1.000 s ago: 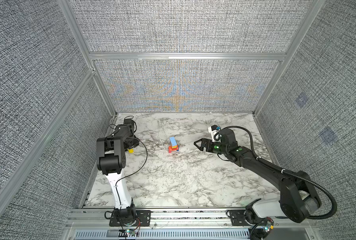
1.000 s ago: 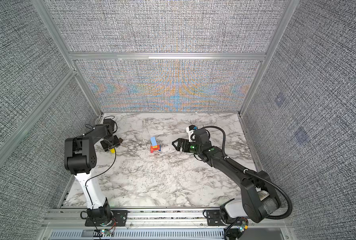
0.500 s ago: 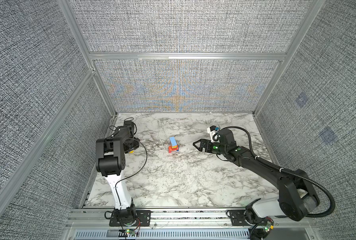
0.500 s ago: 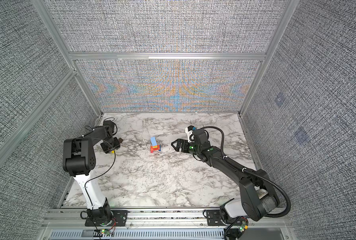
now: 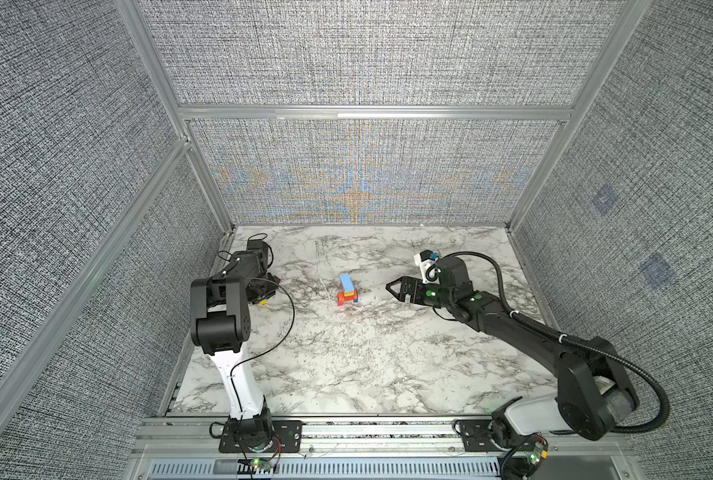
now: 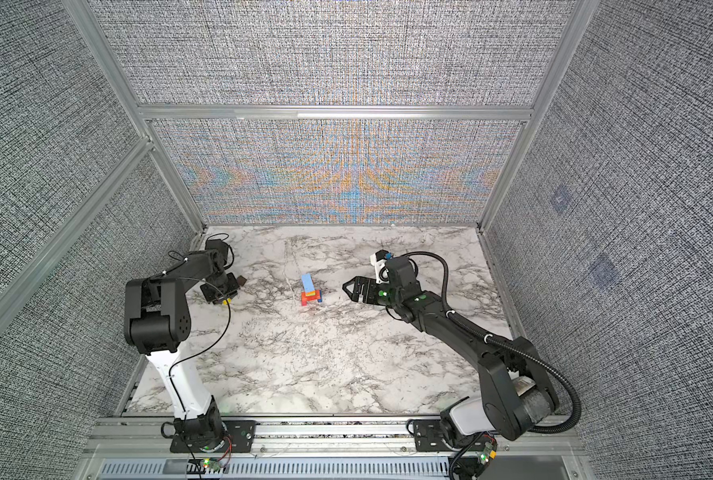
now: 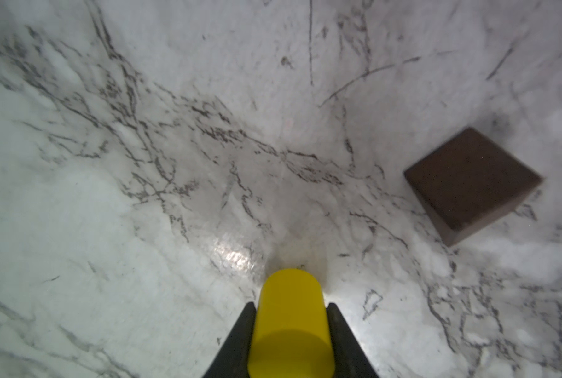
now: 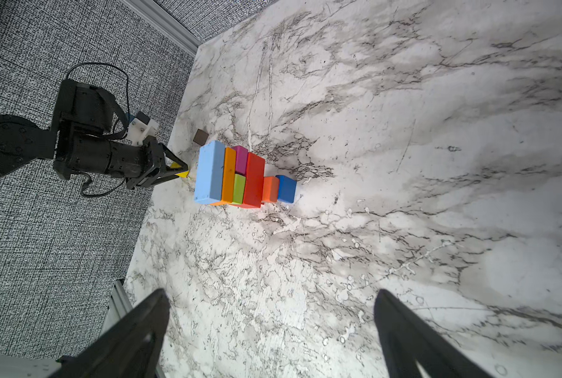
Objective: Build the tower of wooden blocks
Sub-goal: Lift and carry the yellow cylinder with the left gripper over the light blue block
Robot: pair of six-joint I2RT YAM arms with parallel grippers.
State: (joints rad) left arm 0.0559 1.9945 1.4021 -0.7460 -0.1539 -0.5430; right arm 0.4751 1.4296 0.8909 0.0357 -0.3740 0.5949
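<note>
The left gripper [image 7: 291, 305] was pinched on the yellow block [image 7: 291, 330], a cylinder whose long axis ran along the jaws, near the left edge of the worktop [image 5: 346, 353]. The tower [image 5: 347, 288] stood at mid-worktop, well apart to that gripper's right, with the light-blue brick [image 8: 209, 173] uppermost. The right gripper [image 8: 271, 293], spread and empty, lay nearer the tower and faced it. A brown block [image 7: 472, 183] sat just beside the left gripper.
</note>
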